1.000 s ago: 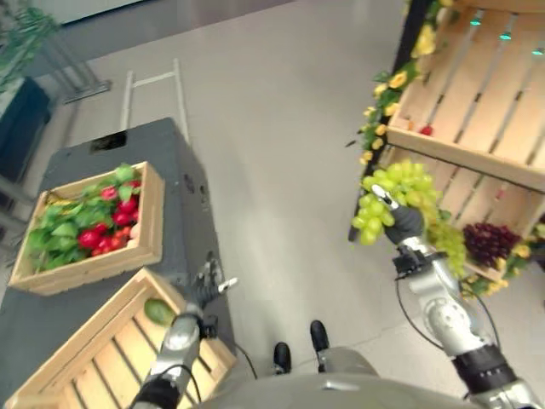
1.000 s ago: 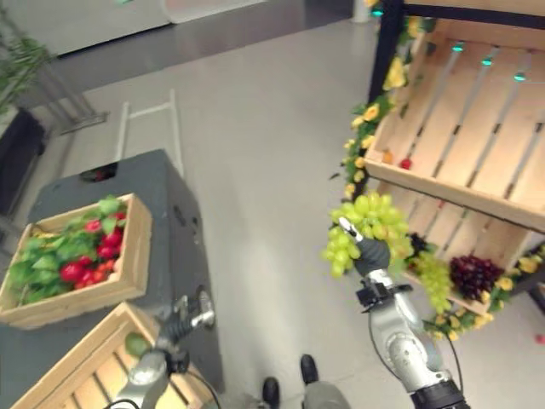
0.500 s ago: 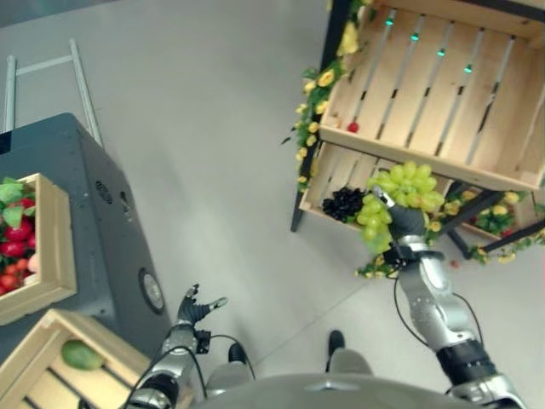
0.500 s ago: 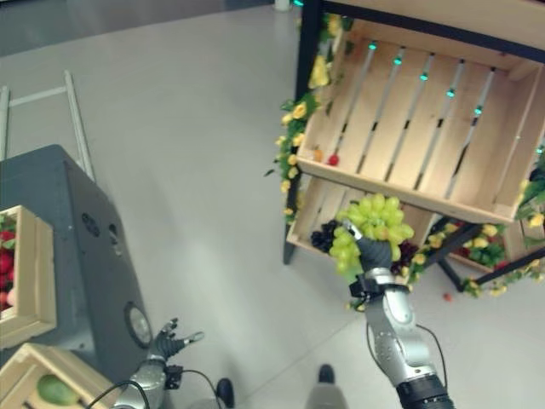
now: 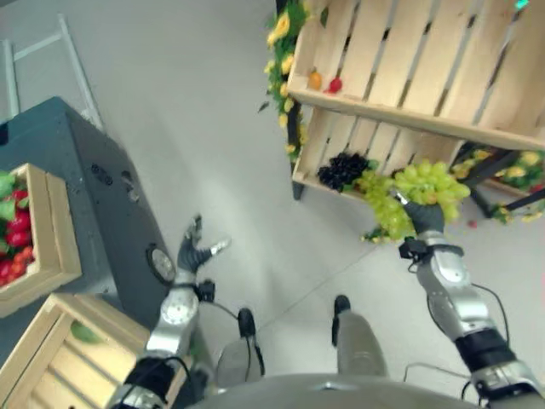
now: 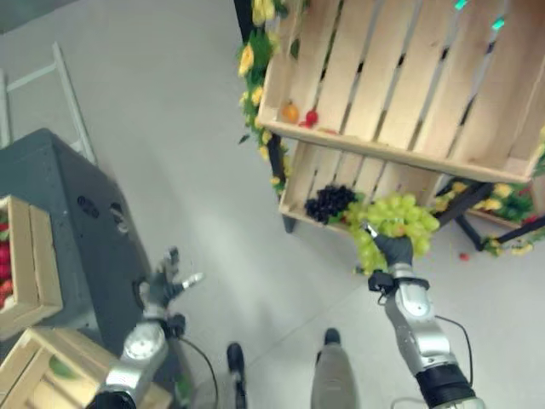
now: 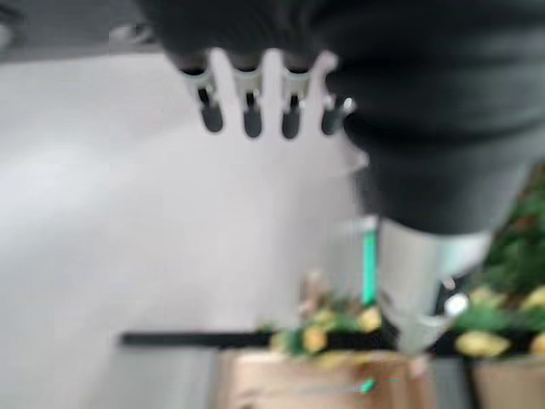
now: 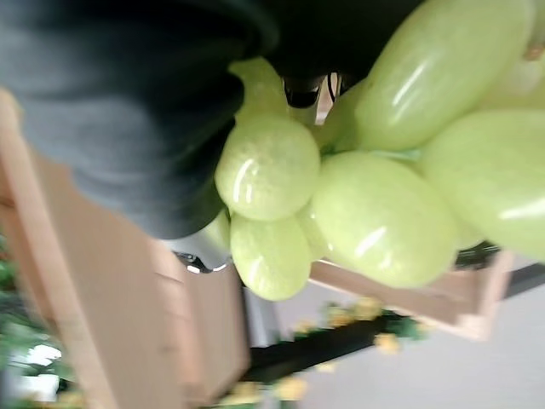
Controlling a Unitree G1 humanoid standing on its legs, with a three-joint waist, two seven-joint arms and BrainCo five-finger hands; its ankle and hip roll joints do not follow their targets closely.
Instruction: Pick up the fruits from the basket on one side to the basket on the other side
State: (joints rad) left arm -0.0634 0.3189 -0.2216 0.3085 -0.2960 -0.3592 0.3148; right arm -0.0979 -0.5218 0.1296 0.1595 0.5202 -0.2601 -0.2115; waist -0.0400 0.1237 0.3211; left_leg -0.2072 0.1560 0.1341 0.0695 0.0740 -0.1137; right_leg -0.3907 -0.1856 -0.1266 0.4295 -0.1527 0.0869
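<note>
1. Swinging round on its feet is what the robot seems to have done over the past second: the wooden shelf crates (image 5: pixel 400 81) now fill the two o'clock area, while the dark worktop (image 5: pixel 77 213) with its crates has slid off towards nine o'clock, so the camera has turned, not the things.
2. The right hand (image 5: pixel 423 216) is clamped on the green grapes (image 5: pixel 415 192), held up at three o'clock just in front of the lower shelf crate (image 6: pixel 341 183), near the dark grapes (image 5: pixel 342 169).
3. The left hand (image 5: pixel 194 252) hangs free at seven o'clock, fingers (image 7: pixel 247 106) apart and straight, holding nothing.
4. Judging by this, the carry looks nearly done; release remains.
5. Room: bare floor (image 5: pixel 204 111) towards eleven o'clock; the upper crate's front edge overhangs close above the bunch, though how much clearance there is I cannot tell.
</note>
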